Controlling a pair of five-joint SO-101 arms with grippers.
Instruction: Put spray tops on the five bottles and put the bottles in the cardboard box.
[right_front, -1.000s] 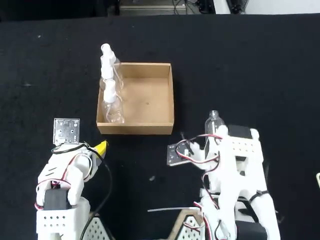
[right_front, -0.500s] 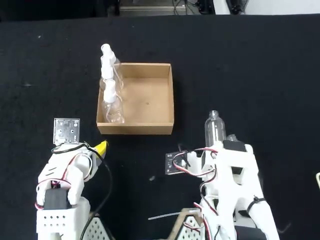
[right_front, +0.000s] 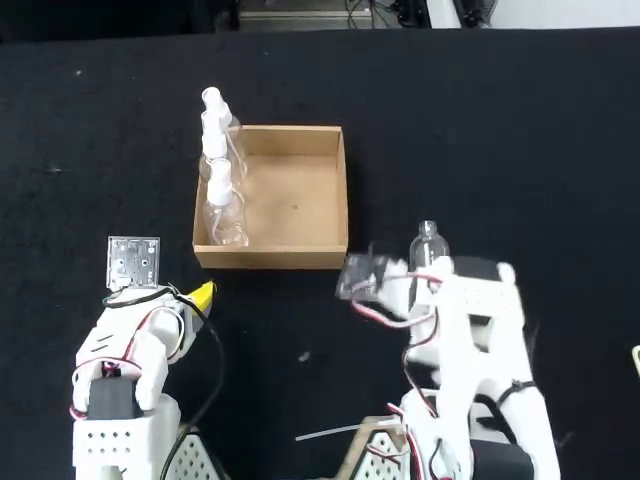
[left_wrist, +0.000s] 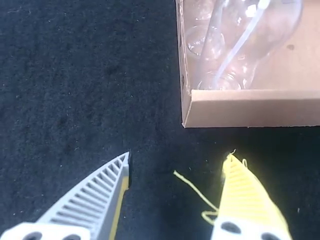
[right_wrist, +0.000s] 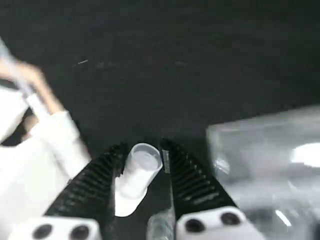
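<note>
A brown cardboard box (right_front: 330, 200) sits mid-table. Three clear bottles with white spray tops (right_front: 220, 190) stand along its left wall, and their bases (left_wrist: 220, 65) show in the left wrist view. My right gripper (right_wrist: 142, 146) is shut beside a clear bottle without a top (right_wrist: 139, 167). That bottle (right_front: 428, 248) stands upright just right of the box's near right corner. My left gripper (left_wrist: 177, 165) is open over bare cloth near the box's near left corner (left_wrist: 187, 107); its yellow finger (right_front: 203, 293) shows in the high view.
Black cloth (right_front: 500, 130) covers the whole table. A thin white straw-like piece (right_front: 330, 428) lies at the near edge between the two arm bases. A small pale speck (right_front: 303, 356) lies in front of the box.
The right arm dipped back, then swung its wrist up toward the box, with the bottle still in roughly the same spot. The left arm has not moved.
</note>
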